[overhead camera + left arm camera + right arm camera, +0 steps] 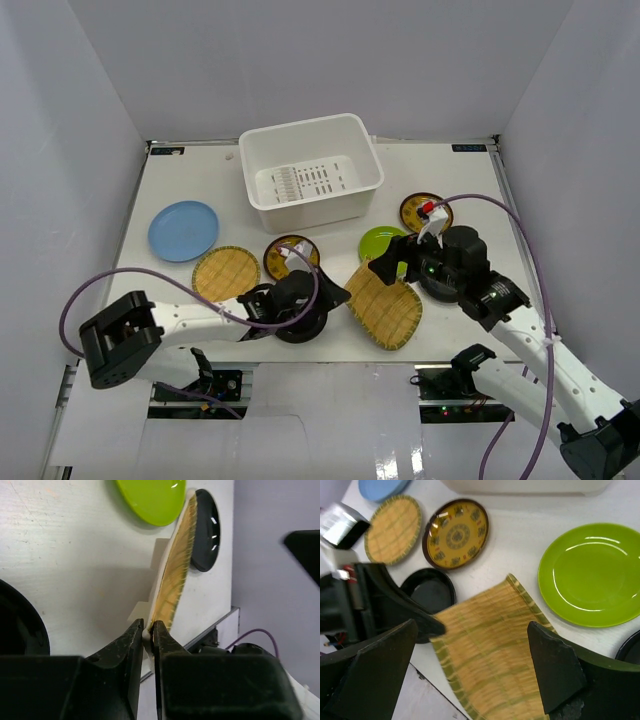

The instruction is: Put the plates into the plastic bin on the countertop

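With the left gripper (148, 630) pinching the rim of the straw plate (176, 570), tilted on edge on the near side of the bin (262, 195), and the right gripper (472, 630) spread open above it, best lift high enough to clear the bin's wall.

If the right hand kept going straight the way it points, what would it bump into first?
Likely the nearer woven straw plate, seen between the right hand's open fingers, though depth is unclear.
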